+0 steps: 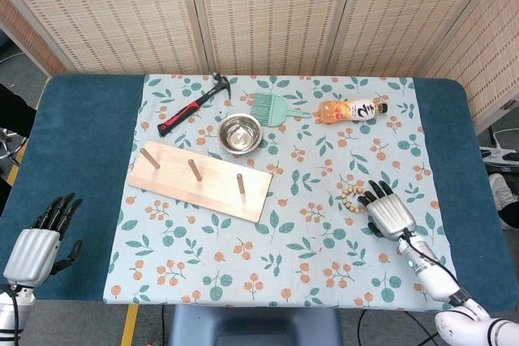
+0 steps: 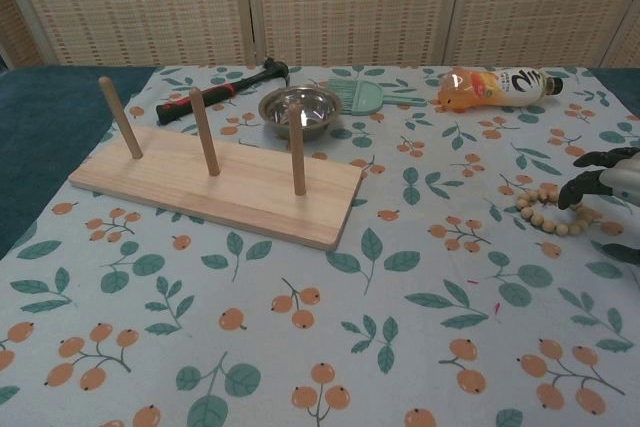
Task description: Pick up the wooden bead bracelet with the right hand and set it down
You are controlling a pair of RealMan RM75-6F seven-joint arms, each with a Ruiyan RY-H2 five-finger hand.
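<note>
On the floral cloth, right side: wooden bead bracelet (image 1: 354,197) lies flat.
Right hand (image 1: 388,212): over the bracelet's right edge, dark fingers (image 2: 590,184) spread and curved down, gripping nothing.
Left hand (image 1: 38,247): fingers apart, empty.
Bottle (image 1: 350,109) label: unreadable.

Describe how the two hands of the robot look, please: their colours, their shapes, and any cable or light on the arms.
Both hands have a silver-grey, ribbed metal back and black fingers. The left hand sits on a grey wrist. The right hand joins a slim white forearm that carries a small green light and a thin dark cable. The chest view shows only the right hand's black fingers and part of its back.
</note>
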